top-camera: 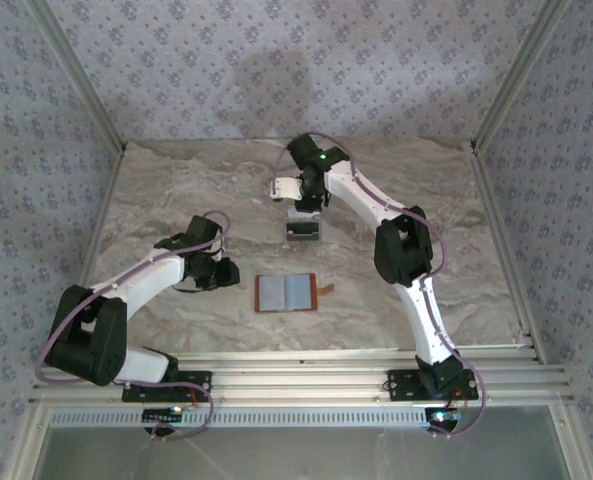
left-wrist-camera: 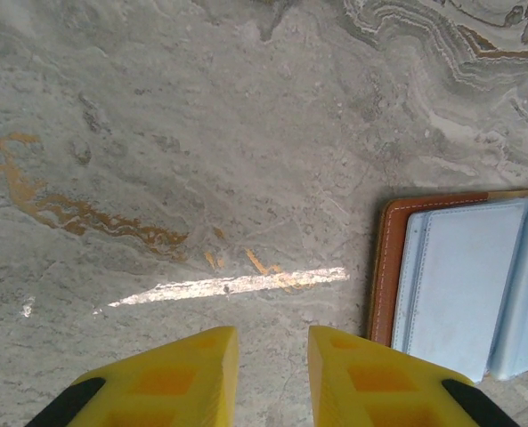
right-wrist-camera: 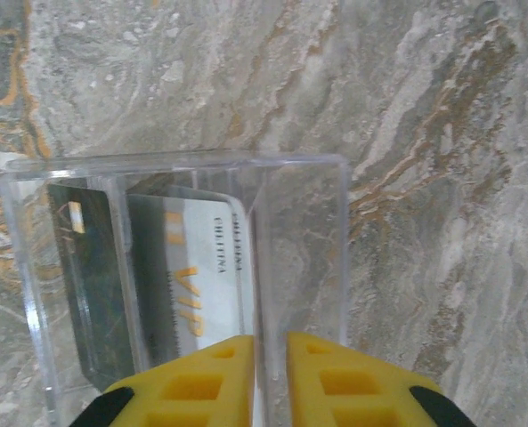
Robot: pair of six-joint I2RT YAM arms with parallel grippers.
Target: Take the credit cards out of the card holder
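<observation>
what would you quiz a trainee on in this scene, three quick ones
1. True or false: the wallet lies folded shut.
2. Where are the dark card and the white card? A inside the wallet; B in the stand; C under the wallet.
3. Which gripper is at the stand?
Key: 1 false, it lies open with the lining up. 2 B. 3 the right gripper.
</observation>
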